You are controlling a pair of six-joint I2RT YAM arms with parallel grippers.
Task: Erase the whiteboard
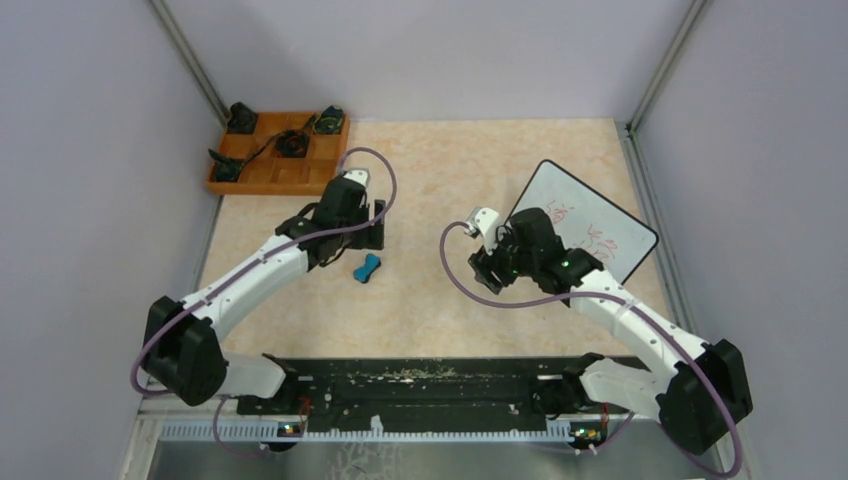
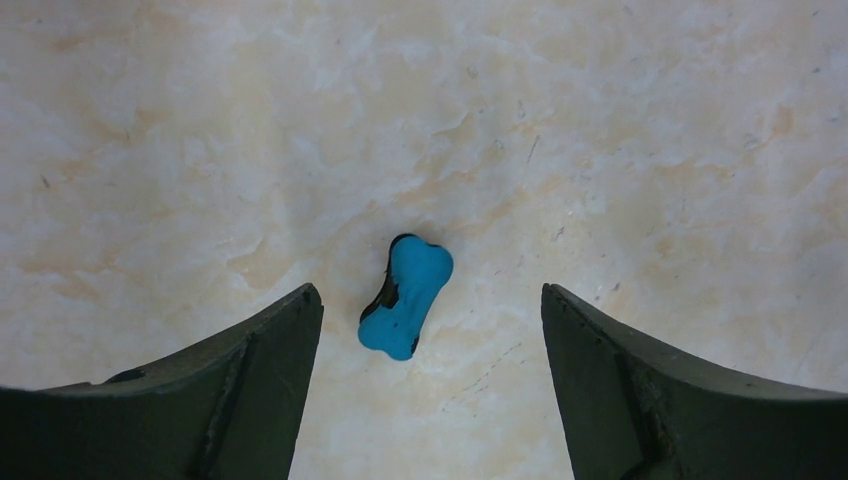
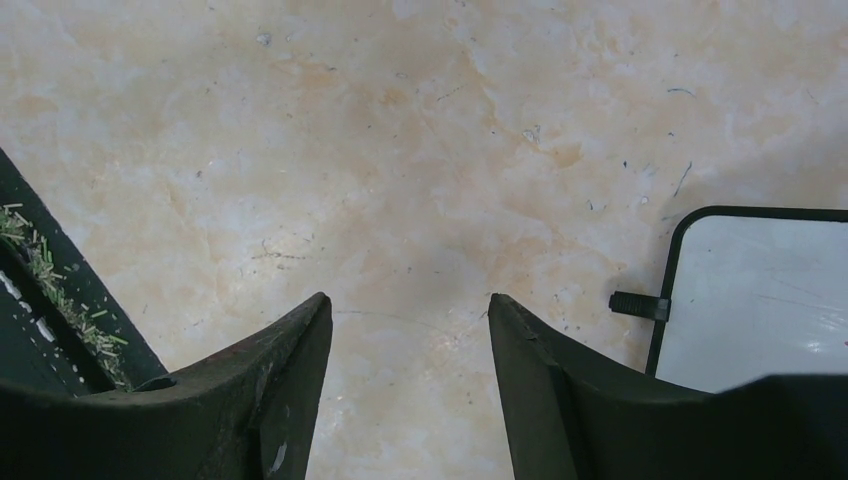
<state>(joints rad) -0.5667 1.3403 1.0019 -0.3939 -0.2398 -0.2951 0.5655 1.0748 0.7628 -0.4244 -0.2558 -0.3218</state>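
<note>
The whiteboard lies flat at the right of the table, white with a thin black frame and red handwritten marks. One corner and a small black foot show in the right wrist view. A small blue bone-shaped eraser lies on the table left of centre; it also shows in the left wrist view. My left gripper is open and hangs above the eraser, which sits between the fingers but apart from them. My right gripper is open and empty over bare table, just left of the whiteboard.
A wooden compartment tray with several black parts stands at the far left. A black rail strewn with bits runs along the near edge; it also shows in the right wrist view. Grey walls close in the table.
</note>
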